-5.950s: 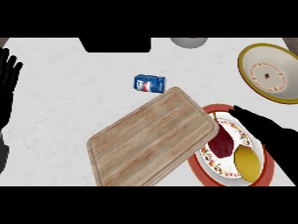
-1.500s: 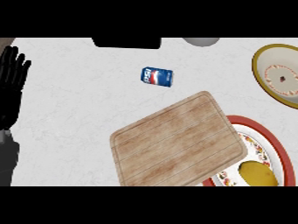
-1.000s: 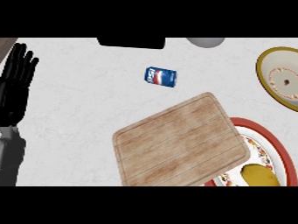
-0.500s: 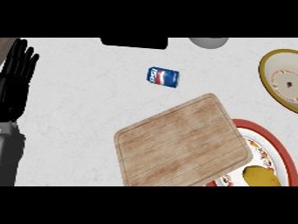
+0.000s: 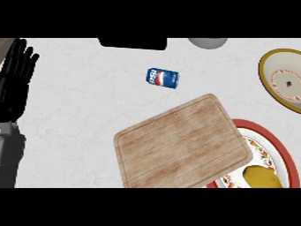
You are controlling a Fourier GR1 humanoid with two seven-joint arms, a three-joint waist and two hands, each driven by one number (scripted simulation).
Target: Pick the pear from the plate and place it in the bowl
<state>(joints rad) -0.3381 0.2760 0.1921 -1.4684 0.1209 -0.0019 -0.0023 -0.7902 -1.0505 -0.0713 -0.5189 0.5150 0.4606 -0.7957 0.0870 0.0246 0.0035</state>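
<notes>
One fruit [image 5: 262, 177], yellow, lies on the single red-rimmed plate [image 5: 284, 155] at the bench's [image 5: 74, 114] near right corner. One bowl [image 5: 291, 81], olive-rimmed, stands at the right edge, well apart from the fruit. One wooden cutting board [image 5: 178, 143] overlaps the plate's left side. One blue can [image 5: 162, 78] lies on its side, label reading Pepsi. Left hand [image 5: 10, 84] rests at the left edge, fingers straight and apart, holding nothing.

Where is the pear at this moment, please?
The pear is out of the head view, off the red-rimmed plate, in the right hand.
</notes>
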